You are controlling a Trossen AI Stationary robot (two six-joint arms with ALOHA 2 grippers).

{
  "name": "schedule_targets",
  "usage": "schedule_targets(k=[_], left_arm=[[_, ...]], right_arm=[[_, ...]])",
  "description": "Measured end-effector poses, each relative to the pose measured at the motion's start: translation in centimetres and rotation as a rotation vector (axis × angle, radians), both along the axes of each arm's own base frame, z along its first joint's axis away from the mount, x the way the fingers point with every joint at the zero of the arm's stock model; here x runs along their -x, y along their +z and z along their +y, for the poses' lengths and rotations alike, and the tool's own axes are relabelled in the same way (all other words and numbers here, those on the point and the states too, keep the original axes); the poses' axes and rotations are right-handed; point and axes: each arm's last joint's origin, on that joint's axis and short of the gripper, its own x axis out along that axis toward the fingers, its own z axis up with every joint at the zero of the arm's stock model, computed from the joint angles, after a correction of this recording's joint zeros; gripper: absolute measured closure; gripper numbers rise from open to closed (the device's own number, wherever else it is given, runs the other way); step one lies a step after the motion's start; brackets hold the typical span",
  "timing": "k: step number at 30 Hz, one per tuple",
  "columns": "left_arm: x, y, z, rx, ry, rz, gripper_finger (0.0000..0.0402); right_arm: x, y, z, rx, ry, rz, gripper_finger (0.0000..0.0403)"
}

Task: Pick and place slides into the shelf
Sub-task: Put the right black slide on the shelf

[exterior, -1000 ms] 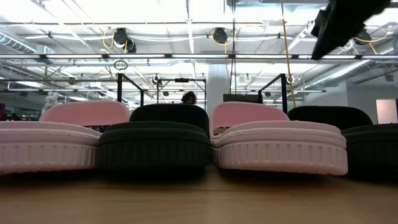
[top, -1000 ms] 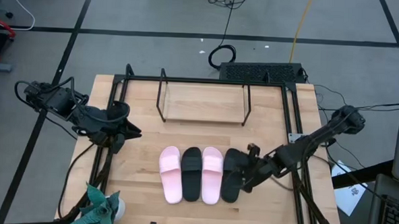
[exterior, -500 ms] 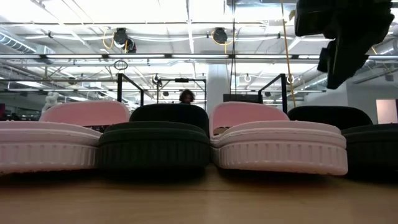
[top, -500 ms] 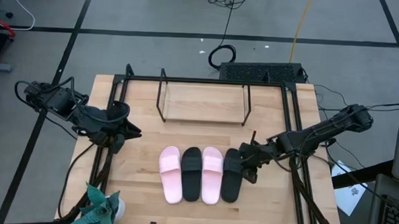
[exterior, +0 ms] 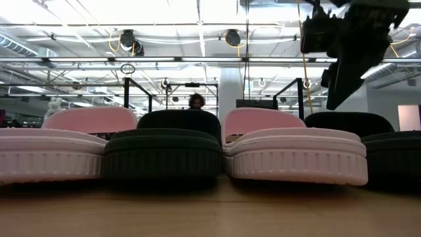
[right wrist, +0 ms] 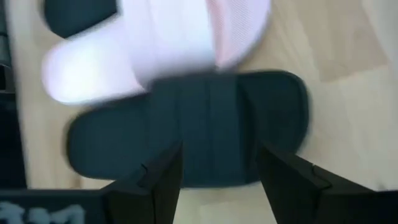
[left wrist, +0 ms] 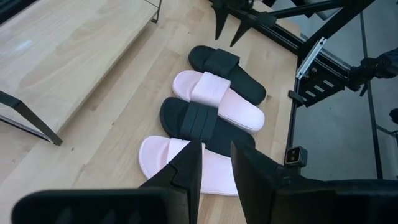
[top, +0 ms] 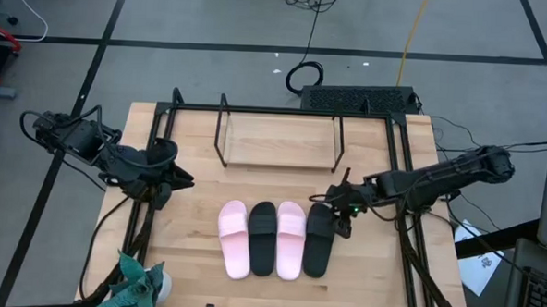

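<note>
Four slides lie sole-down, side by side, on the wooden table: pink point(top: 234, 240), black point(top: 262, 236), pink point(top: 290, 236), black point(top: 318, 241). The shelf point(top: 279, 141) stands bare at the table's far middle. My right gripper point(top: 337, 212) hovers open just over the far end of the rightmost black slide point(right wrist: 205, 124); in the right wrist view its strap shows between the two fingers. The low view shows the right gripper point(exterior: 332, 72) above that slide's strap point(exterior: 348, 122), apart from it. My left gripper point(left wrist: 214, 168) hangs open and holds nothing at the table's left edge point(top: 172, 179).
A black metal frame point(top: 404, 168) runs around the table, and my right arm reaches in over its right rail. A teal bundle point(top: 140, 282) sits at the near left corner. A person point(exterior: 195, 102) shows far off in the room behind.
My right gripper has swung from beside the black slide's near half toward the table's far edge and has come down over that slide's far end. Its fingers now stand wider apart. The slides have not moved.
</note>
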Motion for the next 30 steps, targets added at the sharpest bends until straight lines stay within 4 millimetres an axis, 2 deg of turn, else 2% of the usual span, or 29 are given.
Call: schedule_targets(k=[6, 15, 22, 30], left_arm=[[0.0, 0.0, 0.0, -0.005, -0.003, 0.001, 0.0316], [0.0, 0.0, 0.0, -0.007, -0.005, 0.001, 0.0316], [0.0, 0.0, 0.0, -0.006, 0.006, -0.001, 0.0316], [0.0, 0.0, 0.1, -0.001, 0.029, -0.005, 0.0316]], right_arm=[[-0.2, -0.2, -0.9, -0.037, 0.022, -0.018, 0.0214], [0.5, -3.0, -1.8, -0.132, 0.008, -0.03, 0.0214], [0.7, -3.7, -2.5, -0.157, 0.017, -0.044, 0.0214], [0.8, -4.4, -3.3, -0.266, 0.03, -0.094, 0.0215]])
